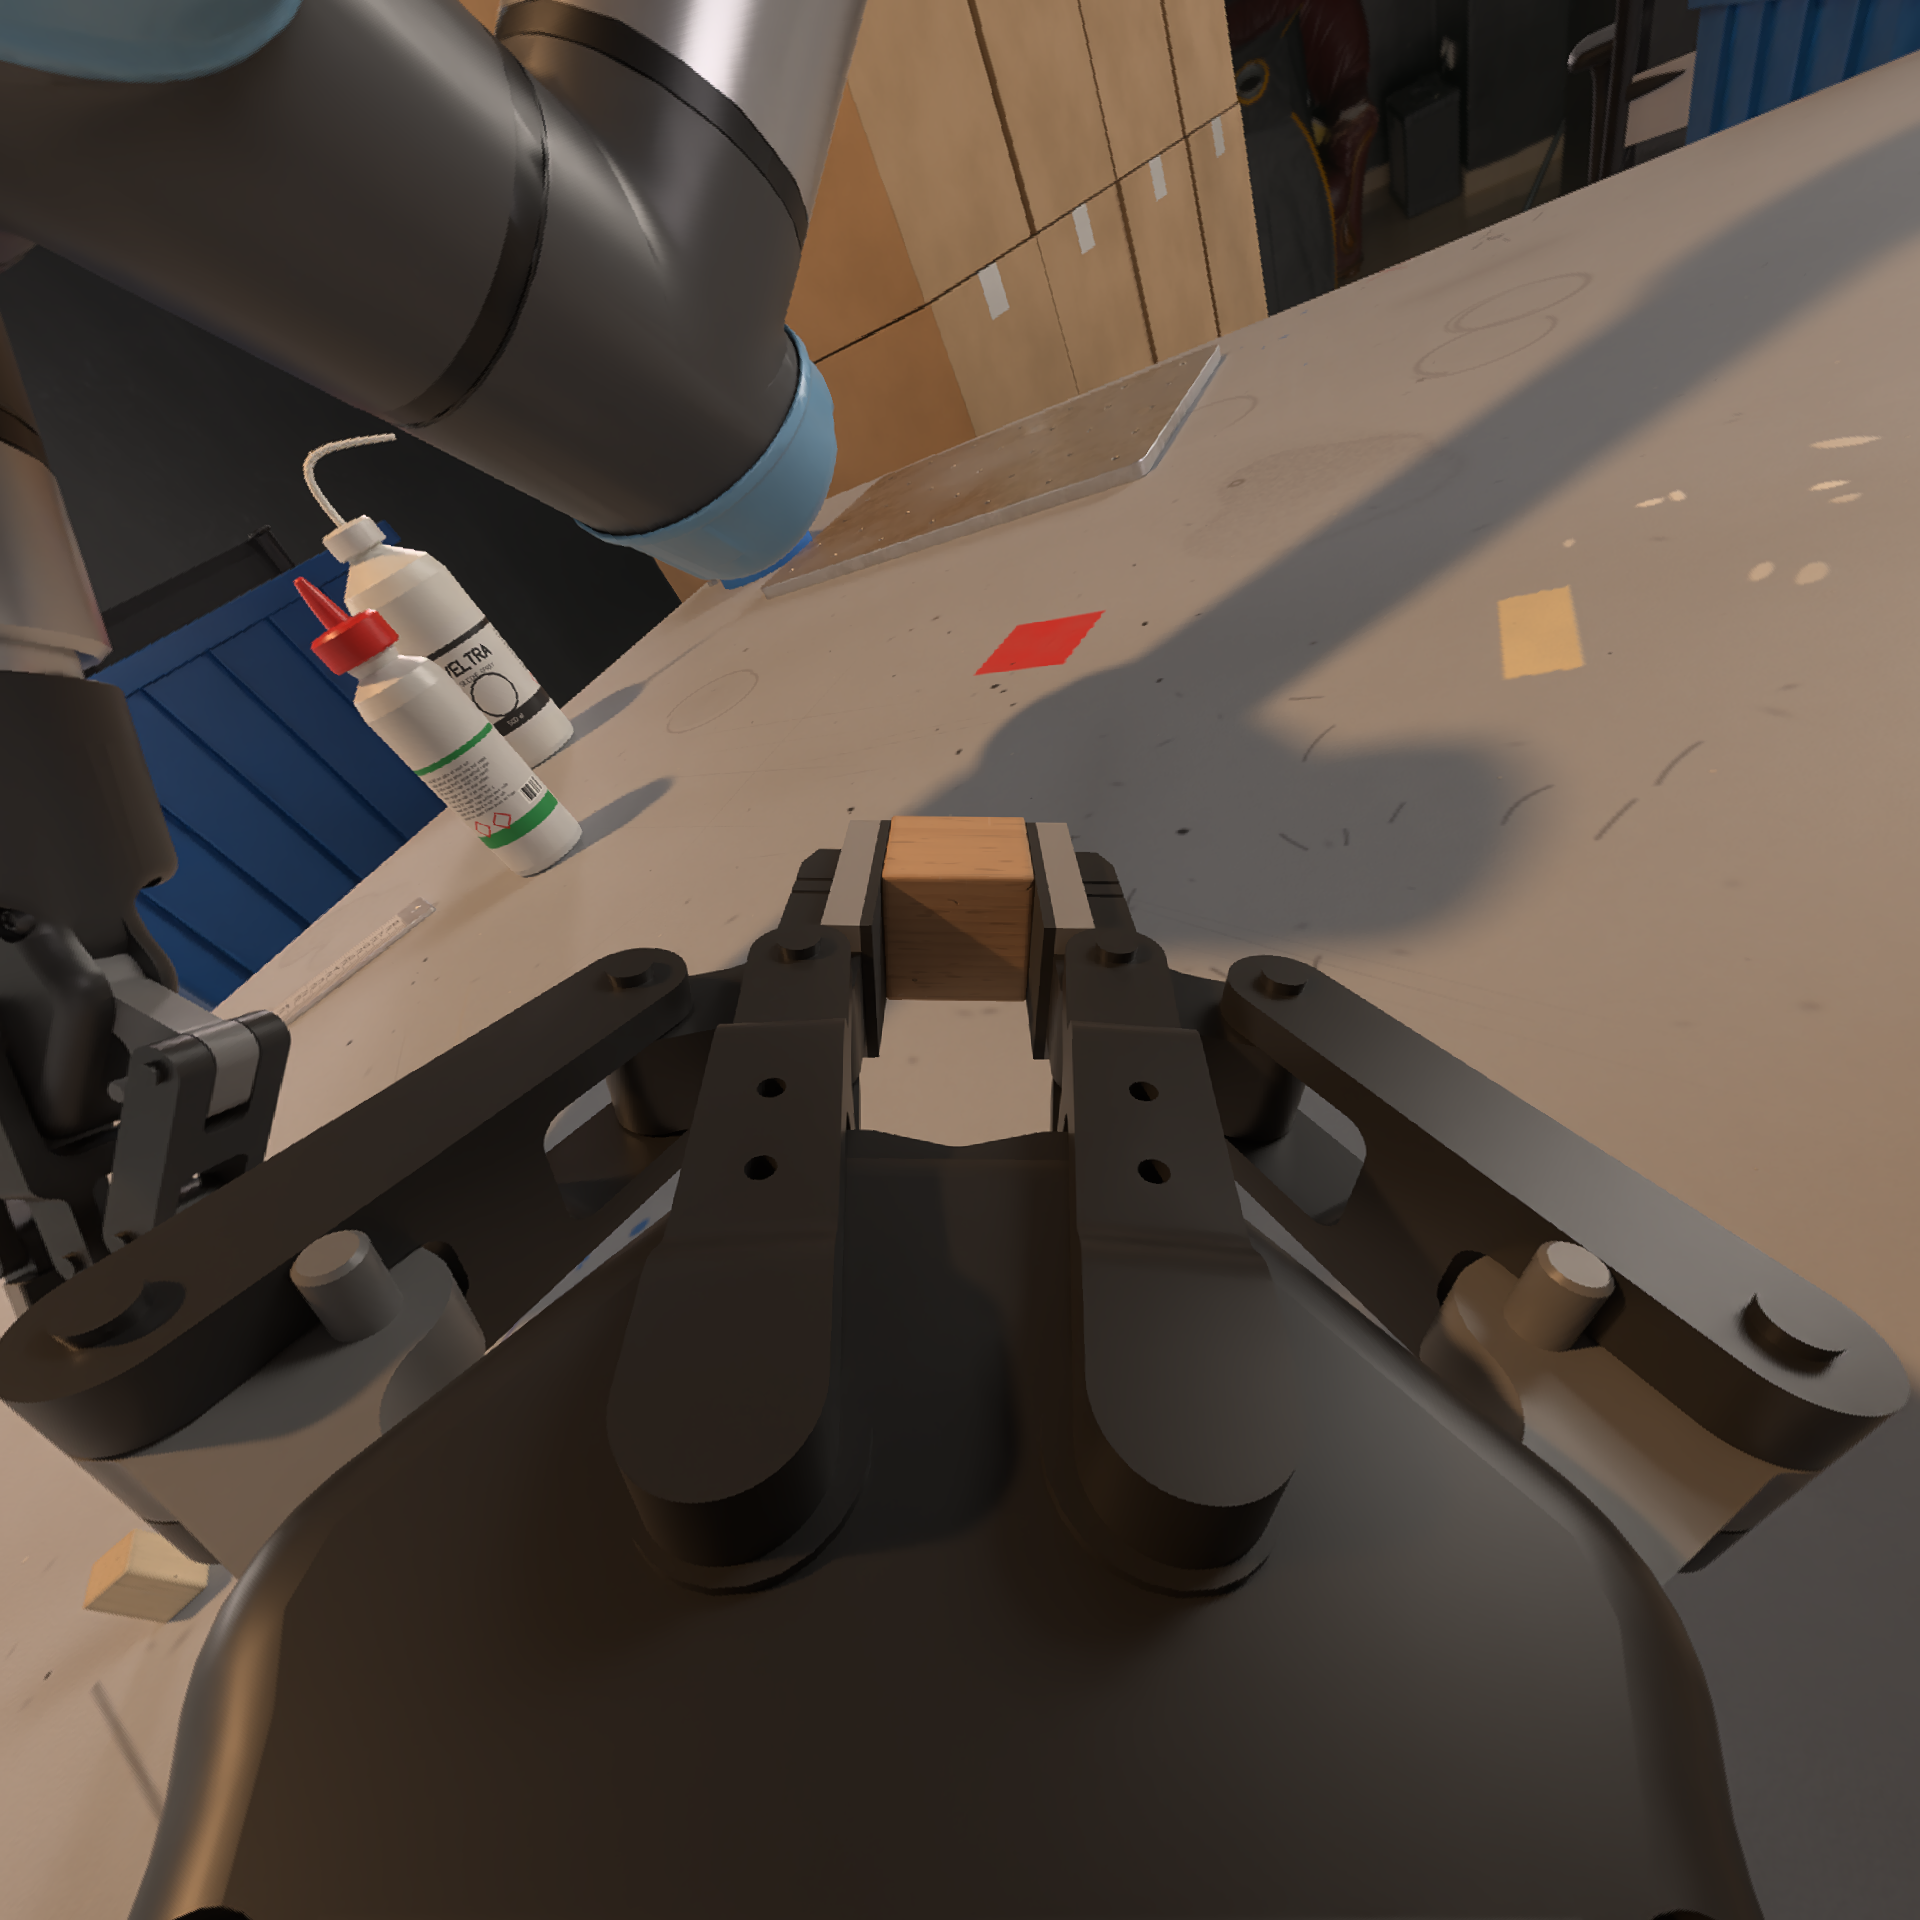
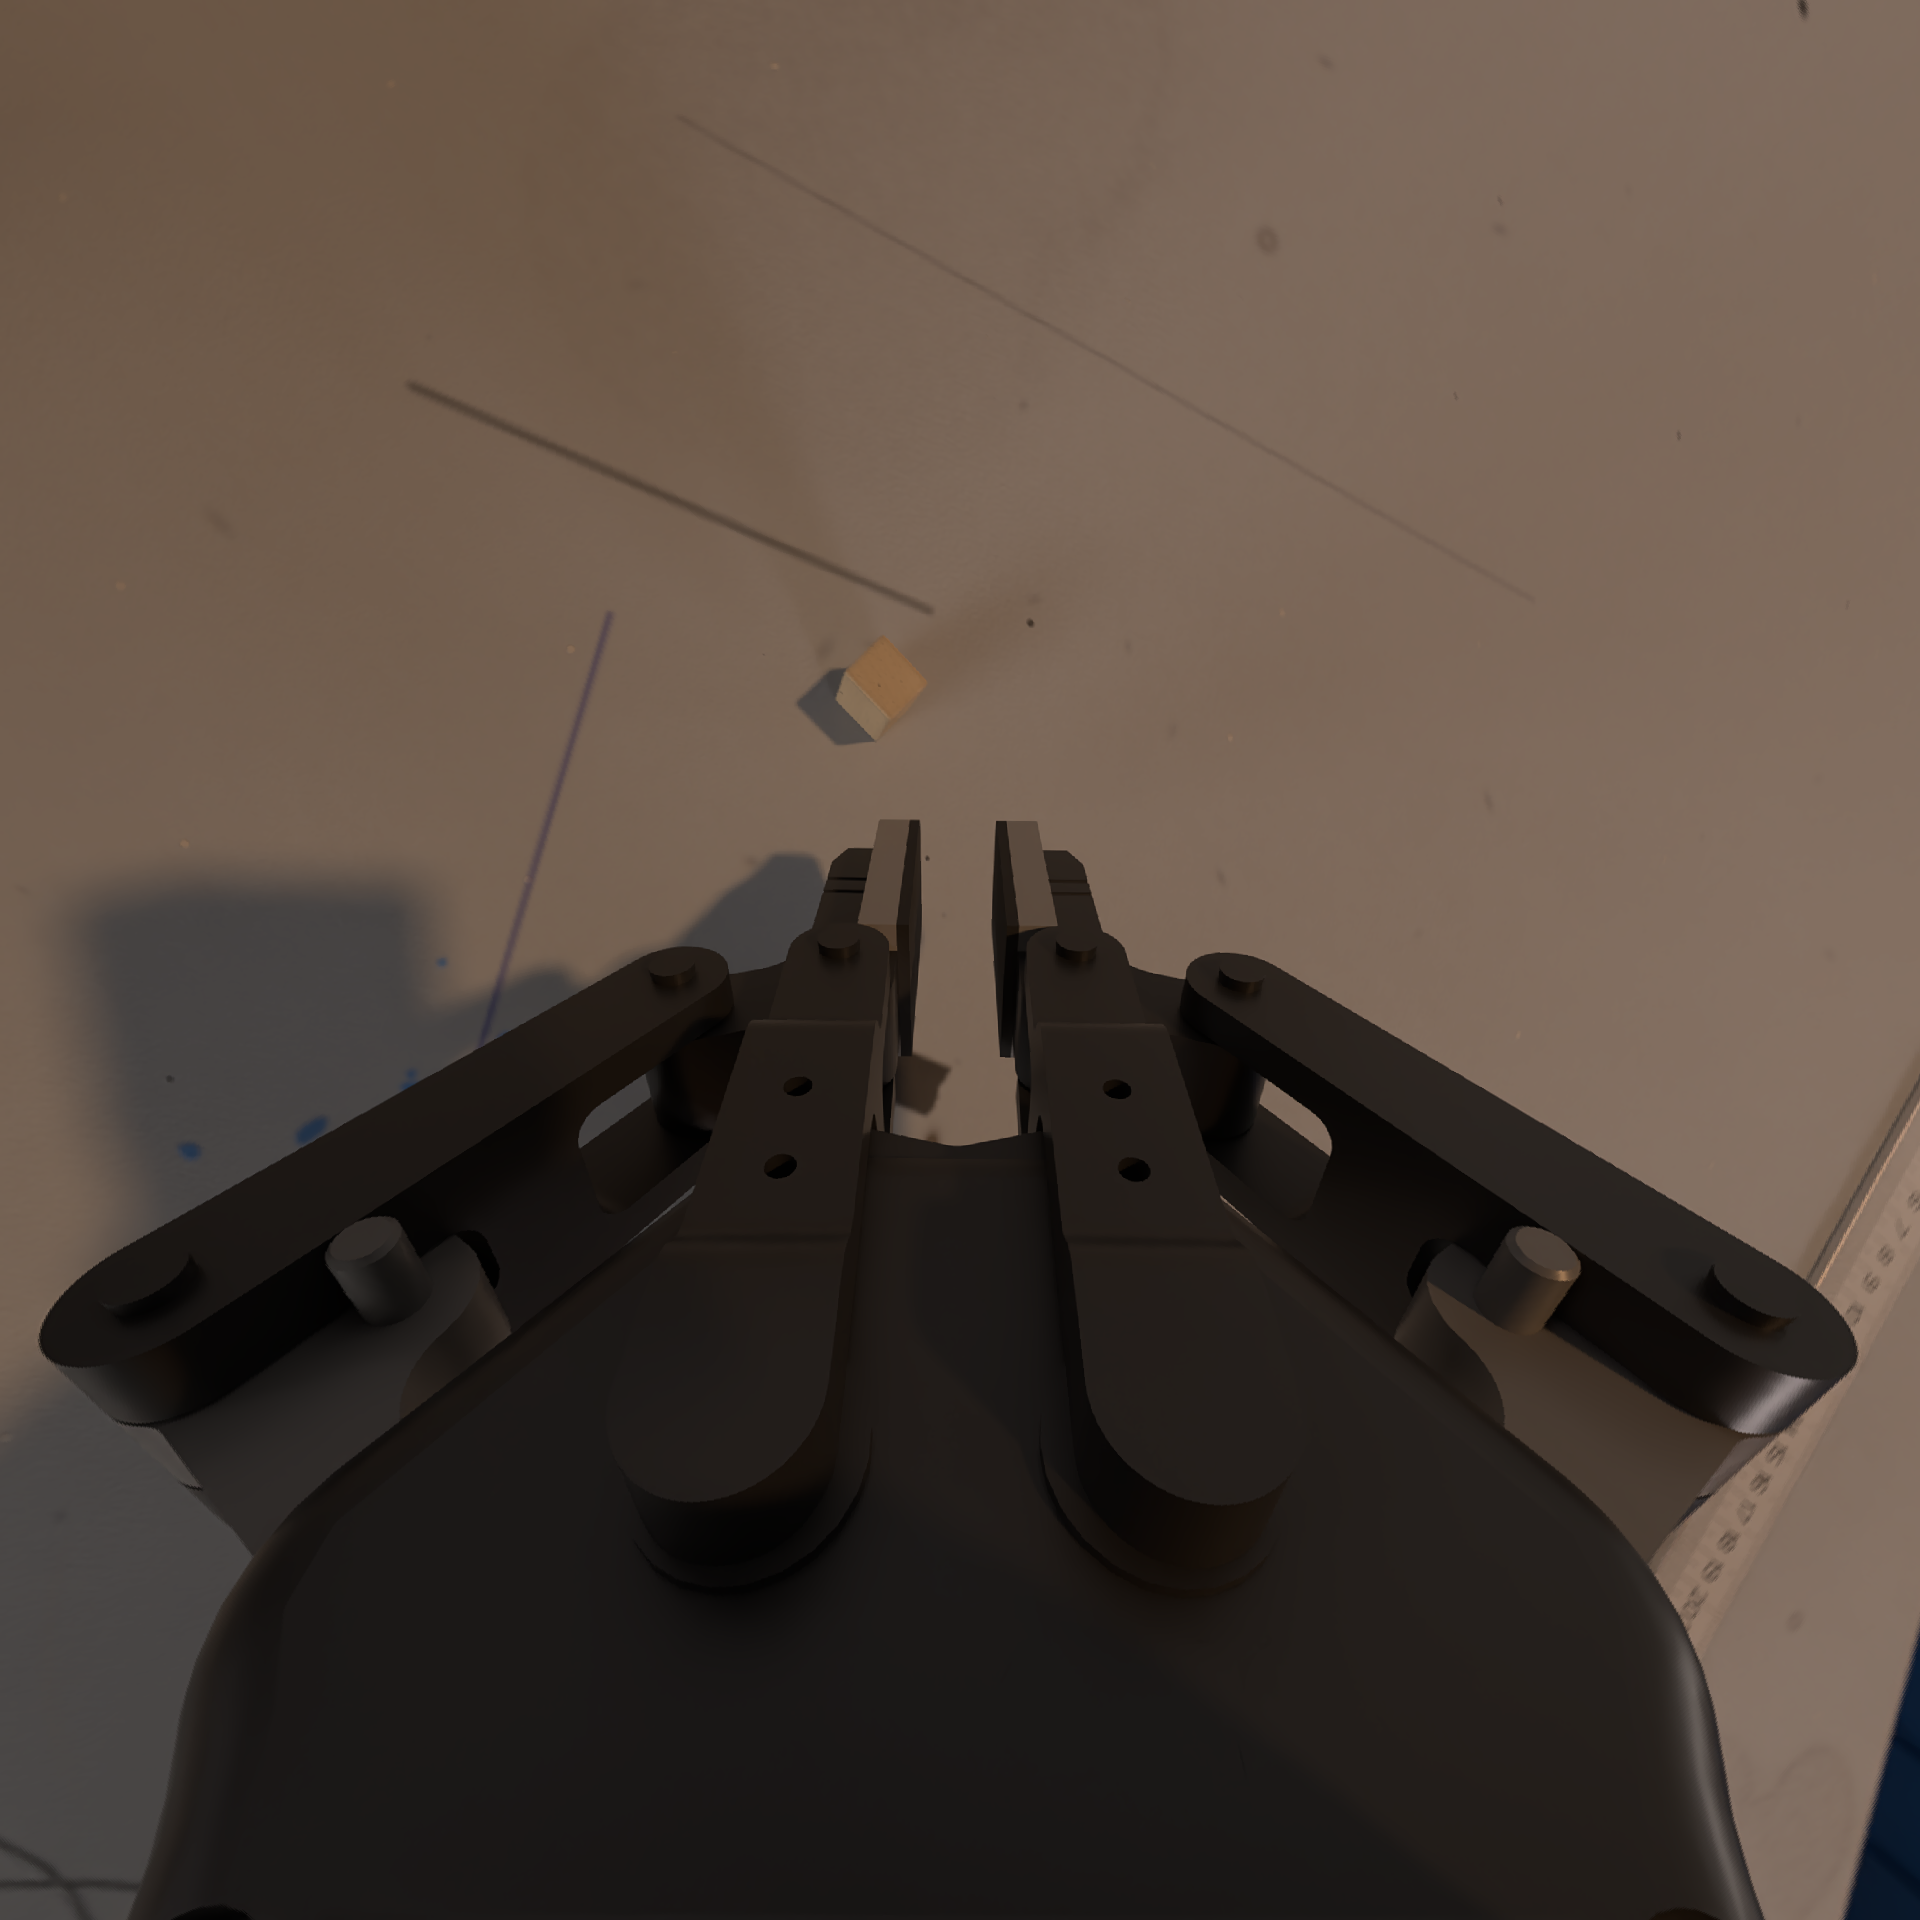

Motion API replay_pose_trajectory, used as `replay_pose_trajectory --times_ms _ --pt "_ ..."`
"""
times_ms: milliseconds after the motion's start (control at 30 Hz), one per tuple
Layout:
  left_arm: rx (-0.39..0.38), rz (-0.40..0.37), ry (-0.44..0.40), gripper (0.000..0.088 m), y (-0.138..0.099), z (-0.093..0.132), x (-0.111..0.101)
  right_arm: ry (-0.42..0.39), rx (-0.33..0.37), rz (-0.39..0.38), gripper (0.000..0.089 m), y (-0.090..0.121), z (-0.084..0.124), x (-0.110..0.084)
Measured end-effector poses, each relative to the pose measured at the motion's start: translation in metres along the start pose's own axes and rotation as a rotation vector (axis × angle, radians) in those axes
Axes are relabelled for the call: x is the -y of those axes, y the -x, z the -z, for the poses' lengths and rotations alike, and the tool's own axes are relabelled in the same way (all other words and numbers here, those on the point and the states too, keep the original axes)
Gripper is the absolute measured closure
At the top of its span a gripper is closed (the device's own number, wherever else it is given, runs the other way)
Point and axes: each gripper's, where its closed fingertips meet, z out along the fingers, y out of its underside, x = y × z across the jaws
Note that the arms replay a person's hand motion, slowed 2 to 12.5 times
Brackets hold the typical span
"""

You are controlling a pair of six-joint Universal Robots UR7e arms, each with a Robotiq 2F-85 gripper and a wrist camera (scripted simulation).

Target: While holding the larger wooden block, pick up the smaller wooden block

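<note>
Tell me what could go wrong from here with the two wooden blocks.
1. The right end effector stands above the table with only a narrow gap between its fingers; the small block sits ahead and left of it, turned at an angle, so a descent might knock it aside.
2. The left end effector grips the larger block near its fingertips, so a jolt might let it slip.

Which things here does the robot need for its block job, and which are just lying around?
For the job:
- big block, clamped in the left gripper
- small block, loose on the table
- right gripper, slightly open, holding nothing

Just lying about:
- two bottles
- red patch
- yellow patch
- flat board
- ruler
</note>
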Motion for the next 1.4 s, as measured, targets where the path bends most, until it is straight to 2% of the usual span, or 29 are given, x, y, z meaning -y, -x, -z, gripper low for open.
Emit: replay_pose_trajectory --times_ms 200,500,633,967,1233,1400 --pt "0.003 -0.003 0.003 0.0661 0.0 0.001 0.0 -0.012 -0.001 0.209 0.0766 0.004 -0.008 0.011" --pt "0.009 0.004 -0.001 0.0661 0.001 0.002 0.0 0.035 -0.026 0.545 0.0743 0.004 -0.019 0.023" --pt "0.013 0.008 -0.003 0.0661 0.002 0.003 0.0 0.067 -0.002 0.649 0.073 0.006 -0.023 0.025" --pt "0.021 0.016 -0.005 0.0661 0.004 0.004 0.0 0.154 0.107 0.743 0.0723 0.01 -0.031 0.028" --pt "0.02 0.02 -0.004 0.0661 0.005 0.004 -0.001 0.254 0.19 0.764 0.0764 0.01 -0.035 0.024" --pt "0.017 0.016 -0.001 0.0661 0.004 0.004 -0.001 0.296 0.209 0.765 0.077 0.008 -0.035 0.024"
